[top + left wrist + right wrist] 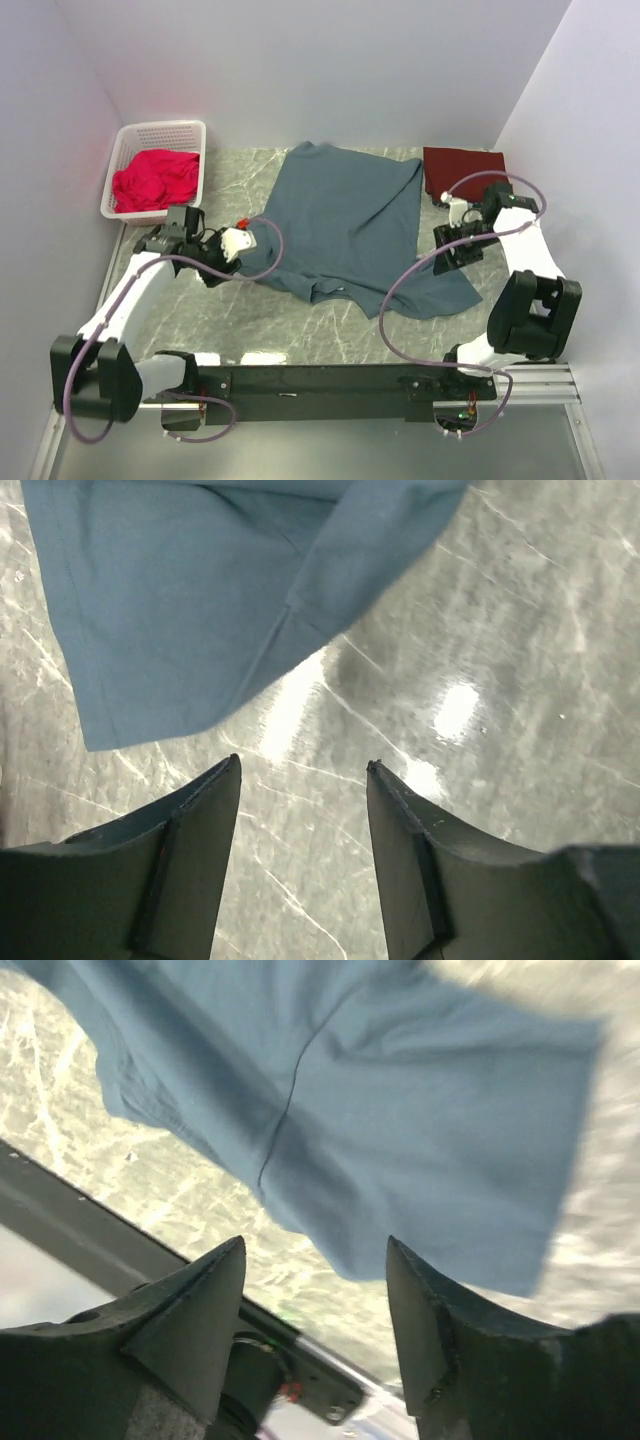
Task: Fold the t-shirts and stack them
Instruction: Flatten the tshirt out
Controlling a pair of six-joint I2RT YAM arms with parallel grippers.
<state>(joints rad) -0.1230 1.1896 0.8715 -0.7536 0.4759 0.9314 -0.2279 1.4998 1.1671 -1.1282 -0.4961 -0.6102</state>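
The slate blue-grey t-shirt lies spread on the marble table, its hem at the back and its collar near the front. A folded dark maroon t-shirt lies at the back right. My left gripper is open and empty at the shirt's left edge; in the left wrist view a blue sleeve lies just beyond the fingertips. My right gripper is open and empty at the shirt's right side; in the right wrist view blue cloth lies beyond the fingertips.
A white plastic basket at the back left holds crumpled bright red cloth. White walls close in the table on three sides. The arms' black base rail runs along the front edge.
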